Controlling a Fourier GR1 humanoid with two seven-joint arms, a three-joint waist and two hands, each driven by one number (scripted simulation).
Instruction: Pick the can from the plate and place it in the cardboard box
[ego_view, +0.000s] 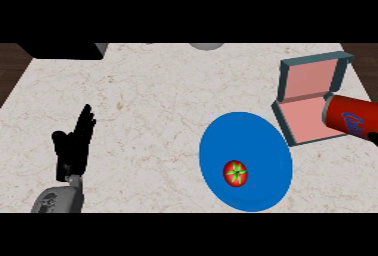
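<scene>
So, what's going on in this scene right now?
The can is off the plate, at the view's right edge, overlapping the open box; a black fingertip of the right hand carrying it shows. A tomato lies on the plate. The left hand rests open at the left, fingers up.

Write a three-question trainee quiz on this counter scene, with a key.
1. True or false: the left hand is curled round the can.
2. What lies on the plate? A) tomato B) spoon C) nothing
3. Fill in: the can overlaps the right side of the open ___.
Key: 1 false, the hand is open and far from the can; 2 A; 3 box.
</scene>
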